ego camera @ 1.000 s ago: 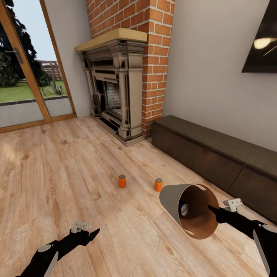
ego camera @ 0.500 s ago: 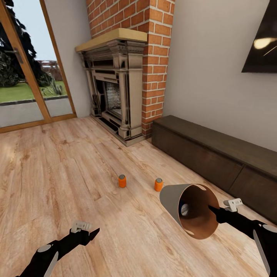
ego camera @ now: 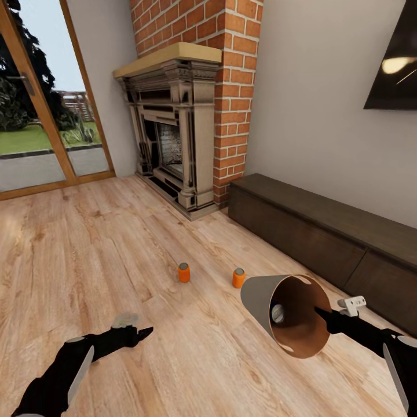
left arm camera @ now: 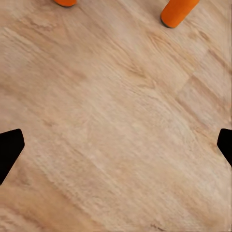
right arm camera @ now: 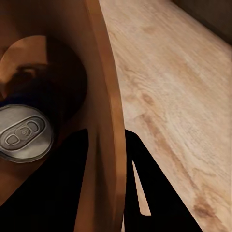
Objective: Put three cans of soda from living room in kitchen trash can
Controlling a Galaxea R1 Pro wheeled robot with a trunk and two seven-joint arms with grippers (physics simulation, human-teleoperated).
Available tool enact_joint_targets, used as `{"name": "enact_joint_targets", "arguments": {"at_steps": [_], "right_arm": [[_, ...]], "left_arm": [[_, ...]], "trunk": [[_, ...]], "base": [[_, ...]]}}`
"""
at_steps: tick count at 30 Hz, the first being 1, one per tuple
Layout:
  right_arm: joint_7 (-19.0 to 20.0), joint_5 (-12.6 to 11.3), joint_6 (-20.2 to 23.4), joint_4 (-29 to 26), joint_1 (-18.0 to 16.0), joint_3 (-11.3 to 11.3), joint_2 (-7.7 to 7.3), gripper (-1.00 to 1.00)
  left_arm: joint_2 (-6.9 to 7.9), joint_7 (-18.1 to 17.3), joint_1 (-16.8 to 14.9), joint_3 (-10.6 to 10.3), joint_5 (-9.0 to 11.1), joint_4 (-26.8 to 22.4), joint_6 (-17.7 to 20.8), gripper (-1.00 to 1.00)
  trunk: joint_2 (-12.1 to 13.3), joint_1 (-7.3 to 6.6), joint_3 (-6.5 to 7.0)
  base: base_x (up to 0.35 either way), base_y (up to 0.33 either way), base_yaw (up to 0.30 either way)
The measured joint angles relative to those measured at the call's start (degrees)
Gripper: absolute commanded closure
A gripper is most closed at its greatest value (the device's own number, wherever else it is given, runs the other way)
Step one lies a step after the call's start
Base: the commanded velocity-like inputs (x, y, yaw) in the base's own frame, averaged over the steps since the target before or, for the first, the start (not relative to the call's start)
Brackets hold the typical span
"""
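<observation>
Head view: two orange soda cans stand upright on the wood floor in front of the fireplace [ego camera: 174,133], the left orange can [ego camera: 183,272] and the right orange can [ego camera: 238,278], well apart from each other. The blue can [ego camera: 278,314] lies inside the trash can [ego camera: 258,298], grey top facing the opening; the right wrist view confirms the blue can [right arm camera: 24,135] resting against the copper interior. The trash can is tilted on its side with its mouth toward the robot, just beside the right orange can and near the long dark cabinet [ego camera: 324,231].

The right gripper [ego camera: 319,313] has its jaws closed on the trash can rim, one finger inside the wall and one outside, as the right wrist view shows at the rim [right arm camera: 104,145]. This grip is unchanged from the preceding second, and the bin has barely shifted.

Change: the left gripper [ego camera: 142,333] has advanced slightly over the floor toward the cans, with the forearm rotated. Its jaws are open and empty; the left wrist view shows both fingertips [left arm camera: 9,147] spread wide, with an orange can [left arm camera: 178,12] ahead.

Assessment: one of three cans is collected. The left arm appears to be starting its approach to an orange can; considerable reach remains.
</observation>
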Motion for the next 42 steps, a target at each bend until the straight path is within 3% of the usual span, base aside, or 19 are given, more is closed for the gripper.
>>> {"name": "enact_joint_targets", "arguments": {"at_steps": [4,12,15,17,22,31,42], "right_arm": [[0.2,0.1,0.0,-0.1,0.0,-0.1,-0.76,1.00],[0.2,0.2,0.2,-0.1,0.0,-0.8,-1.47,1.00],[0.4,0.8,-0.1,0.5,0.3,-3.9,-1.55,1.00],[0.7,0.7,-0.3,1.0,0.4,-7.2,-1.62,1.00],[4.7,0.4,0.1,1.1,0.6,-9.6,-1.82,1.00],[5.2,0.5,-0.1,1.4,0.7,-10.6,-2.25,1.00],[4.9,0.5,-0.6,1.7,0.7,-10.7,-1.72,1.00]], "left_arm": [[0.01,-2.3,-2.5,0.0,-0.2,0.4,1.6,-1.00],[0.11,-3.1,-3.3,0.0,0.2,-0.1,1.9,-1.00],[0.10,-3.1,-3.3,0.0,0.3,-0.2,2.0,-1.00],[0.10,-3.2,-3.4,0.1,0.3,-0.3,2.1,-1.00],[0.09,-3.2,-3.4,0.1,0.4,-0.3,2.2,-1.00],[0.03,-3.2,-3.4,0.1,0.4,-0.3,2.2,-1.00],[-0.01,-3.1,-3.4,0.1,0.4,-0.4,2.4,-1.00]], "trunk": [[0.0,0.00,0.00],[0.0,0.00,0.18],[0.0,0.00,0.34],[0.0,0.00,0.47],[0.0,0.00,0.78],[0.0,0.00,0.98],[0.0,0.00,0.99]], "base": [[0.000,0.000,0.000],[0.000,0.000,-0.088],[0.000,0.000,-0.163],[0.000,0.000,-0.175],[0.000,0.000,-0.178],[0.023,0.006,-0.047],[0.258,0.159,-0.002]]}}
